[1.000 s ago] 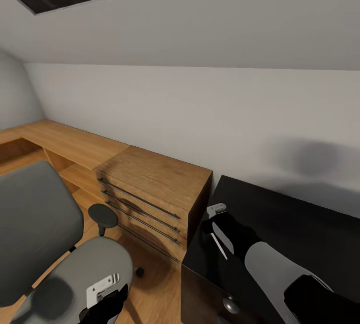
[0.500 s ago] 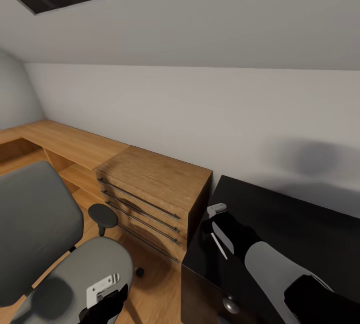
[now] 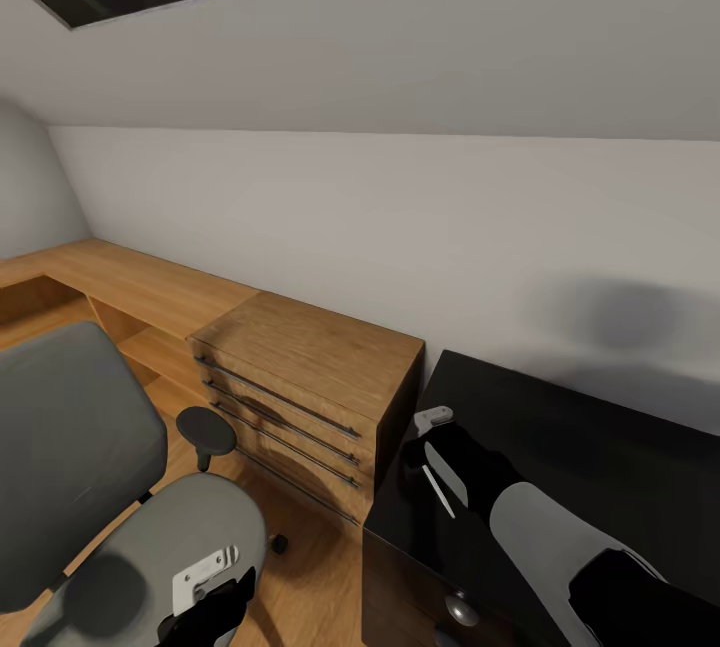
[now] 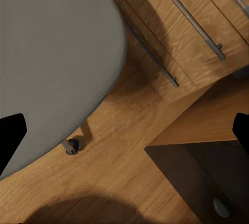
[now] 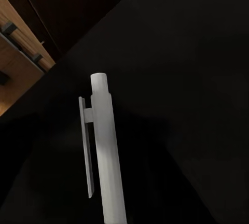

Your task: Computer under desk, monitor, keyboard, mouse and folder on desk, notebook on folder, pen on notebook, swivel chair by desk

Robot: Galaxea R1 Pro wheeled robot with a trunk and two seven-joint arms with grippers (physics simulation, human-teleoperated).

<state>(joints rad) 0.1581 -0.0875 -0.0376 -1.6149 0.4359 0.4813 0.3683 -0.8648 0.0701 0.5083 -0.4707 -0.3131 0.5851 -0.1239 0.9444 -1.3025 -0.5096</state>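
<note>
The swivel chair (image 3: pixel 95 487) stands at the lower left, with a grey seat (image 4: pixel 52 53), a tall grey back and a black armrest. My left gripper (image 3: pixel 215 615) hangs open over the seat's front edge, with nothing between its black fingertips (image 4: pixel 10 136). The black desk (image 3: pixel 600 427) fills the lower right. Just above the desk's near left corner, my right gripper (image 3: pixel 434 475) is open around a slim white-grey pen (image 5: pixel 106 151) with a clip. In the head view the pen (image 3: pixel 437 490) shows as a thin white line. The monitor, keyboard, mouse, folder, notebook and computer are out of view.
An oak drawer unit (image 3: pixel 300 377) with long metal handles stands between chair and desk. It joins a low oak shelf (image 3: pixel 110 277) along the white wall. The floor (image 4: pixel 114 172) is wood. A round knob (image 3: pixel 461 610) shows on the desk's dark front.
</note>
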